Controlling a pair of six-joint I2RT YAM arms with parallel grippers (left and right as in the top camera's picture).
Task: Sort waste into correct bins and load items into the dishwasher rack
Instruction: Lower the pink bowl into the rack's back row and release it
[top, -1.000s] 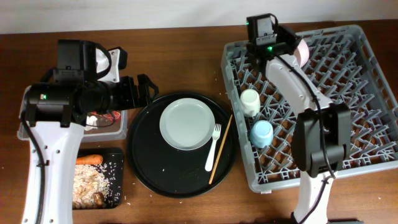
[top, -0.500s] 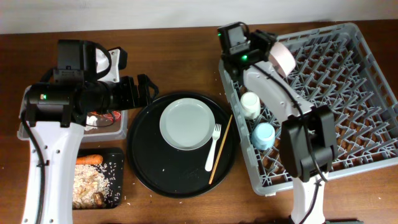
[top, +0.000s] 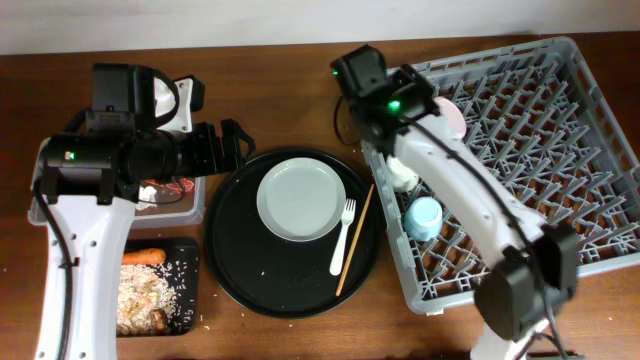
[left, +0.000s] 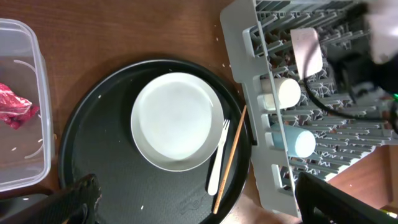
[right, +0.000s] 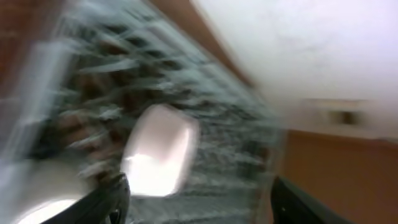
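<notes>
Pale pink bowl (right: 160, 149) lies clear of the open, empty right end effector (right: 199, 200); left end effector (top: 238, 143) likewise.

A dark brown wooden table (top: 280, 90) fills the overhead view, with a pale wall (top: 200, 18) along the frame's upper edge.

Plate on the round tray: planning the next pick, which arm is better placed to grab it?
Left, probably: the left pincer, open and empty, hangs beside the tray, close to the plate. The right pincer is at the rack by the pink bowl, farther off.
</notes>
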